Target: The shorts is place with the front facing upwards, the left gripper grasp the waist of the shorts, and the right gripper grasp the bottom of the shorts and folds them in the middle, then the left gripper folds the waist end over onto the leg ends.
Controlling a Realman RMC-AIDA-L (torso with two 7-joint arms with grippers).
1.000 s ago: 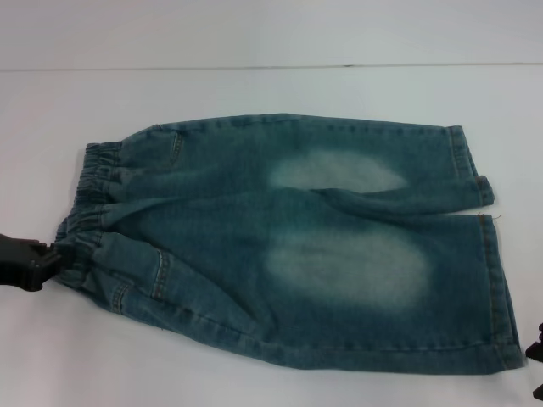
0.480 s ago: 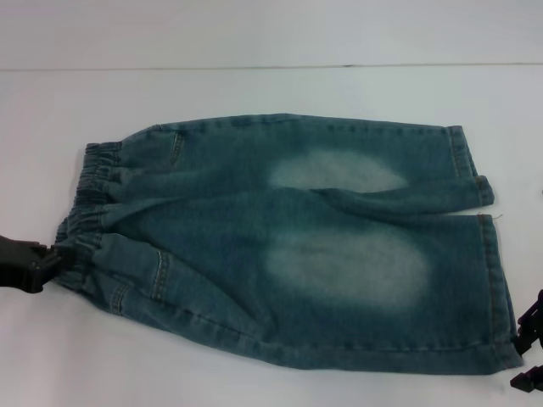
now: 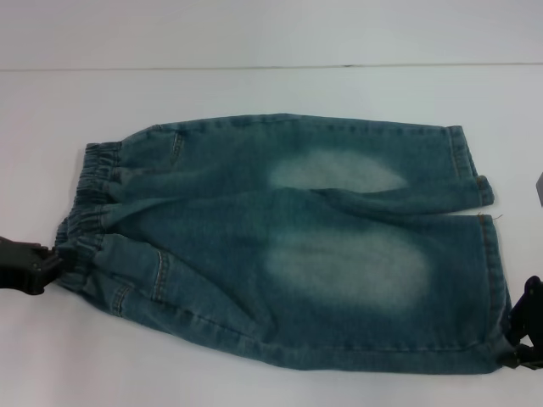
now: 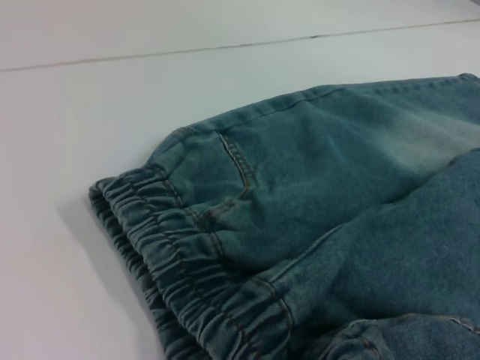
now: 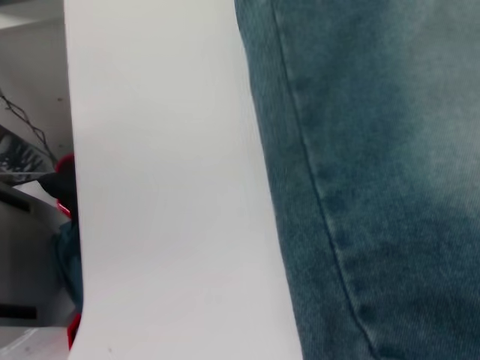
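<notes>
Shorts [image 3: 288,246] lie lengthwise between the arms: left claw [image 3: 30,264] at the waist corner, right claw [image 3: 526,326] at the leg hem; the left claw grips the shorts, the right is still closing.

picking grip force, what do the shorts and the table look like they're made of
Shorts: looks like washed blue denim, soft and matte, with faded pale patches, stitched seams and a gathered elastic waistband. Table: smooth white surface, likely laminate or coated board; can't tell which.

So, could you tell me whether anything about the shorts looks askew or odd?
Slightly. The faded blue denim shorts lie flat, but the far leg's hem stops short of the near leg's hem, and the elastic waistband is bunched. No damage shows.
</notes>
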